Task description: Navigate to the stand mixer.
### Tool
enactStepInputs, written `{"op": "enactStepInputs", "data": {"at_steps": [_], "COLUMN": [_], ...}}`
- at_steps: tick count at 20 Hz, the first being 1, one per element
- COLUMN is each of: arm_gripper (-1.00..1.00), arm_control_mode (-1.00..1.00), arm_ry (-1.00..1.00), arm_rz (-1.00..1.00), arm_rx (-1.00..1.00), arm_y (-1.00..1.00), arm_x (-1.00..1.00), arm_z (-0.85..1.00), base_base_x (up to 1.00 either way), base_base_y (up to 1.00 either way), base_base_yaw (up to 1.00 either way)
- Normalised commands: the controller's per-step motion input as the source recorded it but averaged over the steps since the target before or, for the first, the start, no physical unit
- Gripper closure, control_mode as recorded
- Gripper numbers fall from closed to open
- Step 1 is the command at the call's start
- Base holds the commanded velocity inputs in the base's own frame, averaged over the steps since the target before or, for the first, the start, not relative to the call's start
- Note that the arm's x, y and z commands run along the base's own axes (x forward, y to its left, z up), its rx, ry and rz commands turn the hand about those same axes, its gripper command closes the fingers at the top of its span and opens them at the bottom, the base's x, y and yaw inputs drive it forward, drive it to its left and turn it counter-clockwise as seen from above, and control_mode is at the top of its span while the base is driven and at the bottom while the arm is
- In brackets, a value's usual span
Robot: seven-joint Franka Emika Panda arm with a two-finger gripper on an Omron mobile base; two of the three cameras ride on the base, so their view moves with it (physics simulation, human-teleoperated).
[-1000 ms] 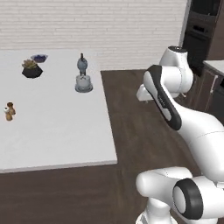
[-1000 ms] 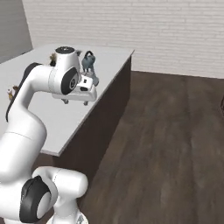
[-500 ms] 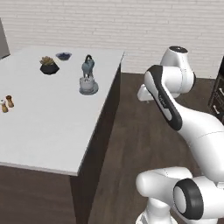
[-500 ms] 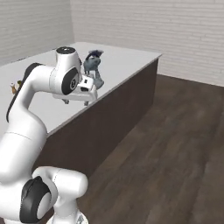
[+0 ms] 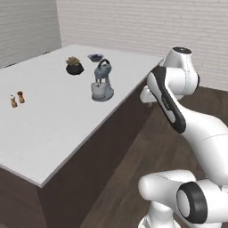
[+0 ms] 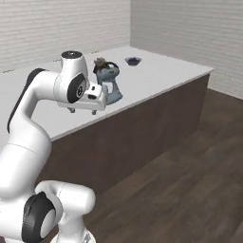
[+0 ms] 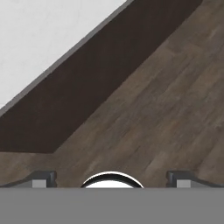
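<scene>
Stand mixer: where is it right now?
The stand mixer sits on the white counter near its right edge in the left base view, just in front of the potted plant.

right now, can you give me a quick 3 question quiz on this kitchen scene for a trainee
1. True or false: the stand mixer stands on the white counter, near its long edge.
2. Multiple choice: what does the gripper look down at in the hand view? A) the wooden floor beside the counter's dark side B) a sink C) the mixer bowl
3. Fill in: in the left base view, the dark pot with a plant stands ____ the mixer, farther from the robot.

Key
1. True.
2. A. The fingertips stand wide apart with nothing between them.
3. Beyond (behind).
</scene>
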Motion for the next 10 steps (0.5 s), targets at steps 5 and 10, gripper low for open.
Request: {"op": "enactStepInputs", "data": {"at_steps": [5, 10], "arm_gripper": [-1.00, -1.00], "arm_control_mode": [1.00, 1.00], "arm_ry": [0.00, 0.00], "arm_rz": [0.00, 0.00], "arm_rx": [0.00, 0.00], "arm_y": [0.00, 0.00], "arm_x": [0.00, 0.00], "arm_z": [0.00, 0.00], "base_base_x": [0.50, 0.50], "base_base_y": [-0.94, -0.92], "base_base_yaw": [0.51, 0.52]}}
